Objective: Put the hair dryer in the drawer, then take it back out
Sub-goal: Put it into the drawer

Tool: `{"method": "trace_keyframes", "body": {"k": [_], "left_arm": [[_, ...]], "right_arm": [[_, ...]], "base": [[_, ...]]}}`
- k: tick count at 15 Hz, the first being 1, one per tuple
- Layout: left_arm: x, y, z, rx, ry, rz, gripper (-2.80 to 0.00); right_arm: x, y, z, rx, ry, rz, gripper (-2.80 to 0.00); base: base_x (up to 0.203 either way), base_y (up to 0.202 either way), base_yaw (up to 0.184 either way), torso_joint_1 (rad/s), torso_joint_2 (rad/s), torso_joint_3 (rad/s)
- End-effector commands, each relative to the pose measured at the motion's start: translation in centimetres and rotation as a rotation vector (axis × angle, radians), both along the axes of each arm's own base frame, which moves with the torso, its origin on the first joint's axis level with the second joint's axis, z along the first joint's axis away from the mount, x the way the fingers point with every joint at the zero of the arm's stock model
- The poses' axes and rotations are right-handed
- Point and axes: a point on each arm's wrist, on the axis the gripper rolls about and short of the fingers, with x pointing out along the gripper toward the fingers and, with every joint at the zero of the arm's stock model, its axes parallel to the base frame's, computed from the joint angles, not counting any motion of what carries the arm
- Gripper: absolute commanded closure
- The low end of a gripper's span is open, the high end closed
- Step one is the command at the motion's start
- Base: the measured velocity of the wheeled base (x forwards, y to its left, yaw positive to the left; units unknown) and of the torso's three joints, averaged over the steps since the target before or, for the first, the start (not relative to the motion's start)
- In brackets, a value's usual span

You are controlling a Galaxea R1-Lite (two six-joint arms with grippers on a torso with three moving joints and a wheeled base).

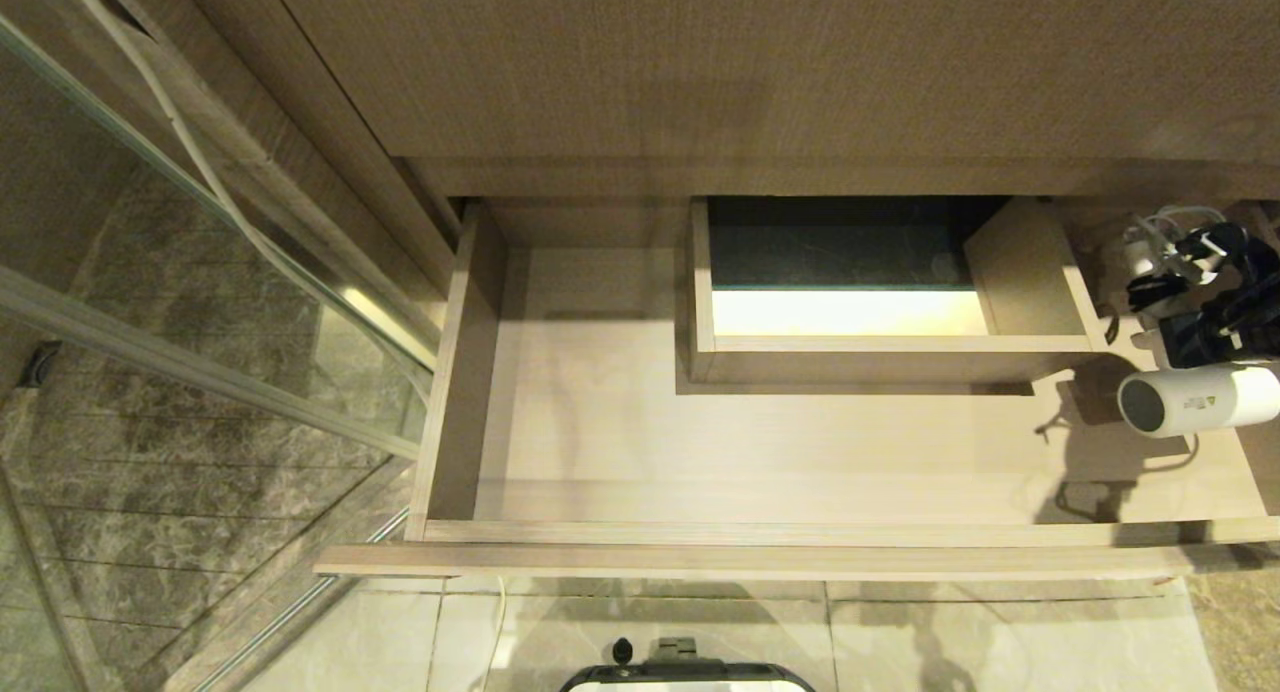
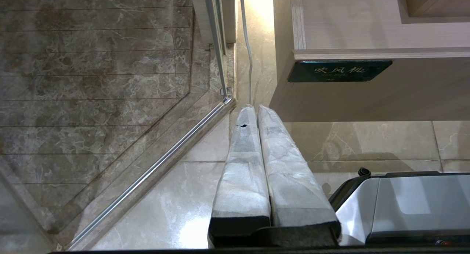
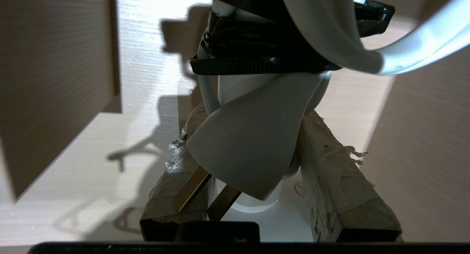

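The right gripper [image 3: 253, 166] has its two tape-wrapped fingers [image 3: 337, 180] clenched on the white hair dryer [image 3: 253, 151], one finger on each side of the body. Just past the fingertips, the dryer's looped white cord [image 3: 330, 37] sits bundled under a dark strap [image 3: 257, 65]. From the head camera, the dryer's barrel [image 1: 1195, 400] lies level, its dark round end facing the drawer's middle. It casts a shadow on the floor of the open wood-grain drawer [image 1: 800, 442], so it looks held above the floor at the drawer's right end, beside the boxed notch [image 1: 880, 357].

The left gripper [image 2: 257, 166] hangs idle near the robot's base, its fingers pressed together on nothing, the drawer's dark corner label [image 2: 339, 71] beyond their tips.

Whether this is the putting-in or the taking-out step cannot be told here. If putting in, the next move needs a gentle lowering onto the drawer floor before release.
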Motion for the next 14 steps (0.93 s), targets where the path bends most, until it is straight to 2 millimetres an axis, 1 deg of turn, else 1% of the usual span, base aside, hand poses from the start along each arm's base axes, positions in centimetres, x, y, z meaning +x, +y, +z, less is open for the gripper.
{"method": "trace_keyframes", "body": {"k": [1,4,5,6,7,8,9,10,14], "left_arm": [[0.0,0.0,0.0,0.000,-0.001,0.000,0.00],[0.0,0.0,0.0,0.000,-0.001,0.000,0.00],[0.0,0.0,0.0,0.000,-0.001,0.000,0.00],[0.0,0.0,0.0,0.000,0.001,0.000,0.00],[0.0,0.0,0.0,0.000,-0.001,0.000,0.00],[0.0,0.0,0.0,0.000,0.000,0.001,0.00],[0.0,0.0,0.0,0.000,0.001,0.000,0.00],[0.0,0.0,0.0,0.000,-0.001,0.000,0.00],[0.0,0.0,0.0,0.000,-0.001,0.000,0.00]], "right_arm": [[0.9,0.0,-1.1,0.003,0.014,0.015,0.00],[0.8,0.6,0.1,-0.009,-0.010,0.029,0.00],[0.5,0.9,0.8,-0.015,-0.024,0.030,0.00],[0.4,1.0,0.9,-0.015,-0.025,0.031,0.00],[-0.2,1.3,1.4,-0.021,-0.034,0.031,0.00],[-0.6,1.5,1.4,-0.017,-0.025,0.029,0.00],[-0.4,1.4,1.4,-0.023,-0.023,0.026,0.00],[-0.4,1.4,1.4,-0.031,-0.026,0.024,-2.80],[-0.9,1.7,2.0,-0.030,-0.029,0.021,-2.80]], "base": [[0.000,0.000,0.000,0.000,0.00,0.000],[0.000,0.000,0.000,0.000,0.00,0.000],[0.000,0.000,0.000,0.000,0.00,0.000],[0.000,0.000,0.000,0.000,0.00,0.000],[0.000,0.000,0.000,0.000,0.00,0.000],[0.000,0.000,0.000,0.000,0.00,0.000],[0.000,0.000,0.000,0.000,0.00,0.000],[0.000,0.000,0.000,0.000,0.00,0.000],[0.000,0.000,0.000,0.000,0.00,0.000]]}}
